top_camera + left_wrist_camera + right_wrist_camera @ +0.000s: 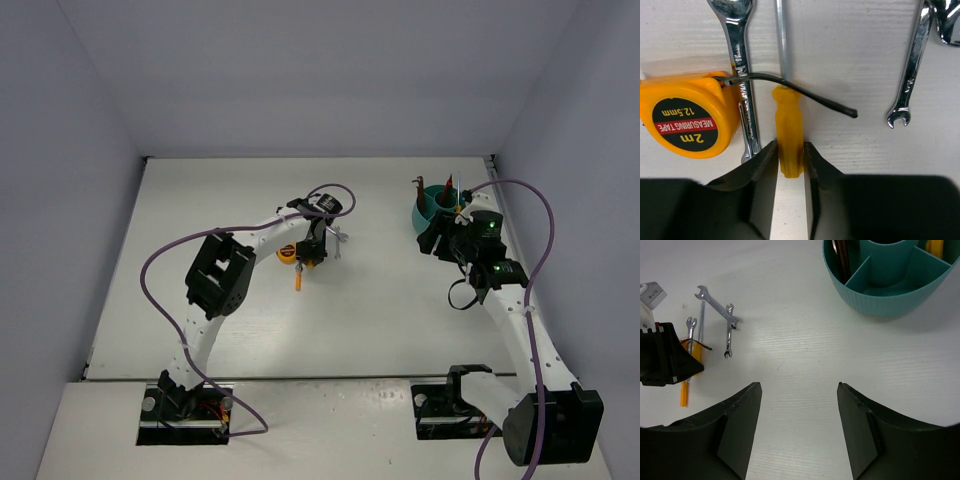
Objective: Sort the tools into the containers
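Orange screwdriver (789,135) between left jaws, wrench (742,75) alongside

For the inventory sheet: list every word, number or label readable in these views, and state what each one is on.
"2m": black round label on the tape measure, upside down in the left wrist view.
"MEASURING TAPE": red band across that label.
"12.5mm": same label.
Stamped marking on the shank of the wrench beside it: too small to read.
Nothing else carries readable text.
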You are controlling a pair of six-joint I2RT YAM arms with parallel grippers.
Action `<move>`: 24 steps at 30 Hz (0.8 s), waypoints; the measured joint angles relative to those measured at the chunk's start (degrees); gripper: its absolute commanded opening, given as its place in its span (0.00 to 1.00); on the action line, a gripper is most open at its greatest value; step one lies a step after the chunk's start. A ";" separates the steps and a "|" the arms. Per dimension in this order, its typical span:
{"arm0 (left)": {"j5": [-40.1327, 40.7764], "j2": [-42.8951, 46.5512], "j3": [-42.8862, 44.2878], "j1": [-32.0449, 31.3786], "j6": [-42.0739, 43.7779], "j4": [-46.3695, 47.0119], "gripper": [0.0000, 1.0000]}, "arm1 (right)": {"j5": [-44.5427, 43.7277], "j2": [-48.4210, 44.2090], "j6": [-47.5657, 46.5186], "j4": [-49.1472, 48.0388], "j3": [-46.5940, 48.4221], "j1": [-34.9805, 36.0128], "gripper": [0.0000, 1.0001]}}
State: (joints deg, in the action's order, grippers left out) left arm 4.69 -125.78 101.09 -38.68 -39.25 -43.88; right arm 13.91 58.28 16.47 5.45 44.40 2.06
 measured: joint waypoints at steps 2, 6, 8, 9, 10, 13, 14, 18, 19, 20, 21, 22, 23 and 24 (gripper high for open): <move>0.02 0.00 0.01 -0.01 0.00 0.00 0.06 | 0.00 -0.18 0.00 0.00 -0.22 0.23 0.60; 0.05 0.27 -0.50 -0.37 0.04 0.45 0.00 | 0.05 -0.81 0.00 0.42 -0.70 0.35 0.60; 0.06 1.55 -2.52 -0.65 0.11 0.99 0.00 | 0.16 -0.91 0.00 0.52 -0.72 0.59 0.60; 0.07 2.50 -3.92 -1.00 0.25 1.01 0.00 | 0.42 -0.92 0.00 0.58 -0.72 0.74 0.61; 0.09 3.46 -5.27 -1.51 0.62 0.81 0.00 | 0.72 -0.92 0.01 0.69 -0.72 1.00 0.61; 0.41 6.62 -8.98 -4.06 2.49 0.66 0.00 | 1.74 -0.79 0.32 1.13 -0.71 2.30 0.61; 0.56 8.11 -10.33 -5.29 3.28 0.83 0.00 | 2.11 -0.61 0.52 1.22 -0.70 2.92 0.61; 0.68 15.40 -14.46 -10.94 5.81 2.35 0.00 | 3.59 1.09 2.45 1.59 -0.09 6.25 0.61; 0.60 17.53 -15.46 -12.15 6.27 3.41 0.00 | 3.89 1.65 3.02 1.66 0.19 7.25 0.61; 0.46 19.82 -16.65 -13.04 6.68 4.84 0.00 | 4.12 2.25 3.67 1.73 0.54 8.33 0.61; 0.24 22.11 -17.87 -13.74 7.12 6.22 0.00 | 4.38 2.94 4.57 1.80 1.09 9.41 0.61; 0.09 24.49 -19.14 -14.22 7.51 7.65 0.00 | 4.72 3.72 5.36 1.74 1.71 10.50 0.61; -0.01 26.71 -20.39 -14.40 7.90 9.19 0.00 | 5.04 4.41 6.19 1.68 2.32 11.43 0.60; -0.05 28.66 -21.48 -14.37 8.25 10.61 0.00 | 5.42 5.00 7.17 1.68 2.95 12.21 0.60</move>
State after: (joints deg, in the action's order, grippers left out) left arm 4.63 -97.12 79.61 -53.04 -31.00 -33.27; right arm 19.33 63.28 23.64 7.14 47.35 14.27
